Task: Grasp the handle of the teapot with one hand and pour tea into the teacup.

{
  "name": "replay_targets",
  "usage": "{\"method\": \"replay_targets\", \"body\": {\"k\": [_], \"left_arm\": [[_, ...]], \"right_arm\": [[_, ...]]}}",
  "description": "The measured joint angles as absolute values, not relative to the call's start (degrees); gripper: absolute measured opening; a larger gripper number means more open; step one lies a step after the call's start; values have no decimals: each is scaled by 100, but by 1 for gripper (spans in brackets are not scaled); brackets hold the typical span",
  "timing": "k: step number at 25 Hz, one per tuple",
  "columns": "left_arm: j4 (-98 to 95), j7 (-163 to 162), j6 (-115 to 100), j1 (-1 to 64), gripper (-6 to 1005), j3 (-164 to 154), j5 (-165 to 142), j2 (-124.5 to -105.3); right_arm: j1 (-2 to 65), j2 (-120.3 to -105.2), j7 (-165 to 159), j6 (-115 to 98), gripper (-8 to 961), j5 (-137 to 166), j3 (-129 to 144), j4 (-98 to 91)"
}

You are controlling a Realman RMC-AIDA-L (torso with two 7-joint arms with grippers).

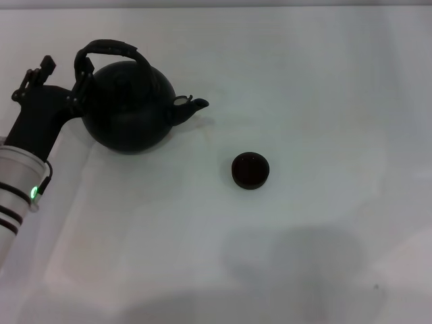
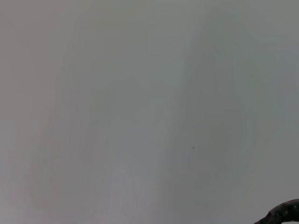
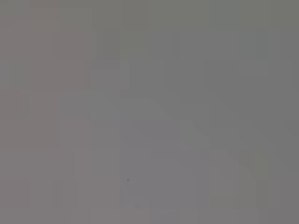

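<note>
The left gripper [image 1: 82, 71] sits at the handle's [image 1: 111, 48] left end — can't tell if it's clamped. The teapot [image 1: 128, 108] points its spout past the teacup [image 1: 250, 170], well apart on the white table [image 1: 324, 81] — contents unclear.

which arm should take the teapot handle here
Left. The left gripper is already at the near end of the handle, beside the teapot. The right arm shows in no view. The teacup stands apart, off the spout's side.

Head camera looks down on the table [image 1: 324, 81]; both wrist cameras face a bare pale background.
</note>
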State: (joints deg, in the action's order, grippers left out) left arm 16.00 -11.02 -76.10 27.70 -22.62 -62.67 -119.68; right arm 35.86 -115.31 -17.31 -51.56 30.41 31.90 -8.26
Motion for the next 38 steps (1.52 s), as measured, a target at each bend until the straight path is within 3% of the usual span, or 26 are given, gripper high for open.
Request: {"method": "replay_targets", "body": {"k": [4, 5, 19, 29, 38], "left_arm": [[1599, -1086, -7643, 2672, 691, -2279, -6277, -11964], [1599, -1085, -7695, 2624, 873, -2280, -6297, -11963], [1718, -1086, -8108, 2445, 873, -2261, -6577, -11975], [1215, -1115, -8745, 1835, 861, -1290, -6496, -11935], [615, -1119, -8325, 2214, 861, -552, -6368, -11897]], "right_arm": [[3588, -11533, -1731, -5159, 830, 3041, 3190, -826], [3593, -11537, -1731, -5159, 830, 3041, 3194, -826], [3587, -11531, -1731, -5171, 829, 3041, 3192, -826], [3562, -11554, -1816, -5169, 829, 3097, 3421, -712], [3187, -11590, -2857, -5389, 829, 3096, 4787, -657]]}}
